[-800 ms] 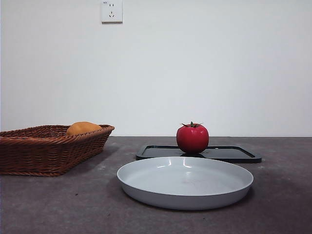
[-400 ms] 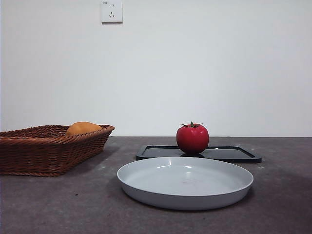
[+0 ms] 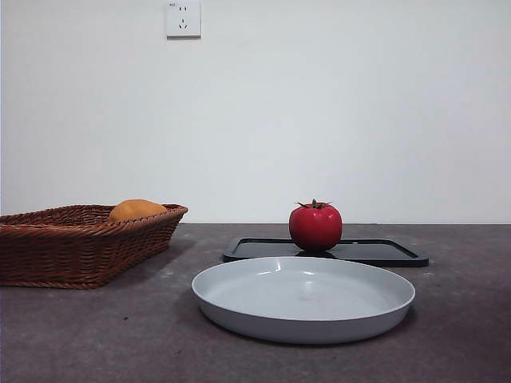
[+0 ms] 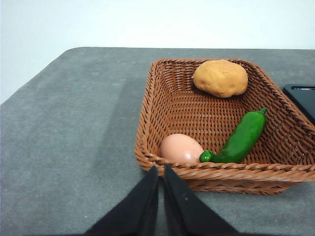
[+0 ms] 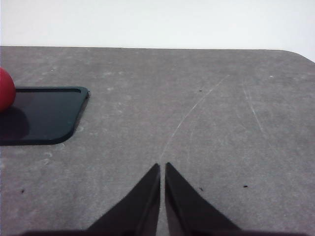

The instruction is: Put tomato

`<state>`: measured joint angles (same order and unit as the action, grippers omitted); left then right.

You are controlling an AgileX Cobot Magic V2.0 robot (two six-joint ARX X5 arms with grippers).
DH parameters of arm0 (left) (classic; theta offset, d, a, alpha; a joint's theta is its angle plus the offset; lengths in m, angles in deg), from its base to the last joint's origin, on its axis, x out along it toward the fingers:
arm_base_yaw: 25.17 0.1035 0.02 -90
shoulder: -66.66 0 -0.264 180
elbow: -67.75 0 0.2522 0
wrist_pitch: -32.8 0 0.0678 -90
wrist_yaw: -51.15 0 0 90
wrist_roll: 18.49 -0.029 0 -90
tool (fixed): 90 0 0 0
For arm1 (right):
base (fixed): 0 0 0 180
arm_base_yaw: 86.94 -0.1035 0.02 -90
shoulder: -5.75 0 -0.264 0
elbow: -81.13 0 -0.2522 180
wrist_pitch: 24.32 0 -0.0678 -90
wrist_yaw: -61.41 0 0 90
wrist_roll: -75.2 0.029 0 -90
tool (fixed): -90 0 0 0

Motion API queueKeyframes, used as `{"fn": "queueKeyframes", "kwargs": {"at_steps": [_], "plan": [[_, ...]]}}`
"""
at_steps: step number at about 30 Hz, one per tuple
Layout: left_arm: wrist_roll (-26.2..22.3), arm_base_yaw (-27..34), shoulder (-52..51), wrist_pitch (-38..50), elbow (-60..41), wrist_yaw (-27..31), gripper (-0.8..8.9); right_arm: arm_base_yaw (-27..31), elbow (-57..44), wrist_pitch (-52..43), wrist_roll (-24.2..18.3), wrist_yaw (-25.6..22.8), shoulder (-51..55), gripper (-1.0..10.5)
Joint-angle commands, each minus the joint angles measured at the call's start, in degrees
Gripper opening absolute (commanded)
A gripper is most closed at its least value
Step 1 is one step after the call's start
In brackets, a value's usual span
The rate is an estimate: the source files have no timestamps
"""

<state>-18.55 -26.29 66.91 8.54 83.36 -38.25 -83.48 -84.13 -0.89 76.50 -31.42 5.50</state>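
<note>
The tomato (image 3: 315, 227), glossy red with a green stem, stands on a black tray (image 3: 375, 252) behind the grey plate (image 3: 303, 298) in the front view. Only its red edge (image 5: 5, 91) shows in the right wrist view, on the tray (image 5: 44, 115). My right gripper (image 5: 162, 167) is shut over bare table, well away from the tomato. My left gripper (image 4: 161, 169) is shut, hovering just outside the near rim of the wicker basket (image 4: 162, 98). Neither arm appears in the front view.
The wicker basket (image 3: 80, 239) at the left holds a tan rounded potato (image 4: 220, 77), a green pepper (image 4: 241, 137) and a pale egg (image 4: 181, 148). A wall with a socket (image 3: 183, 17) rises behind the table.
</note>
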Motion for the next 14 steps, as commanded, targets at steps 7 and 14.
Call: {"fn": "queueKeyframes", "kwargs": {"at_steps": [7,14], "plan": [[0.0,0.1,-0.1,-0.2,-1.2,-0.5,0.19,0.2,-0.4,0.1,-0.4,0.0,0.0,0.1],[0.1,0.1,-0.1,-0.2,-1.2,-0.5,0.19,0.2,-0.3,-0.7,-0.4,-0.2,0.0,0.1]]}}
